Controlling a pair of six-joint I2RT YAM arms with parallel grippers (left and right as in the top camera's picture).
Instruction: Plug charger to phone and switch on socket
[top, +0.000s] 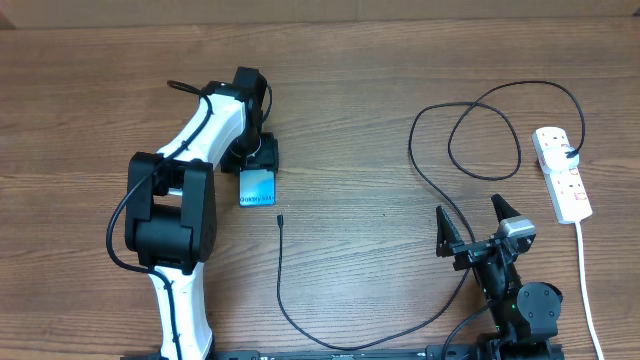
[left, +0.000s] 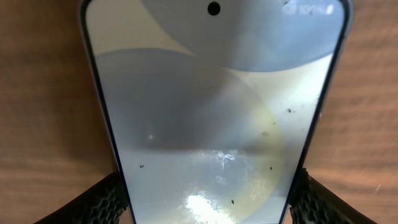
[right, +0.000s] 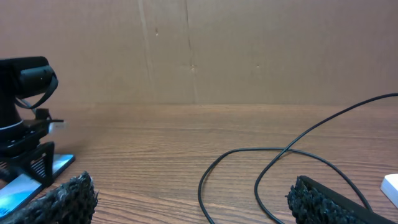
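Note:
The phone (top: 257, 188) lies flat on the wooden table, its blue-and-white screen up. My left gripper (top: 254, 156) is at the phone's far end. In the left wrist view the phone (left: 211, 112) fills the frame, and my left gripper (left: 211, 190) has both fingers pressed against its side edges. The charger cable (top: 279, 280) loops across the table, and its connector tip (top: 281, 218) lies just right of and below the phone. The socket (top: 563, 175) lies at the far right with a black plug in it. My right gripper (top: 475, 222) is open and empty above the cable (right: 249, 151).
A white cord (top: 585, 290) runs from the socket toward the front edge. A cardboard wall (right: 199, 50) stands behind the table. The right wrist view shows the left gripper (right: 25, 124) on the phone (right: 18, 186) at far left, and the socket's corner (right: 392, 186).

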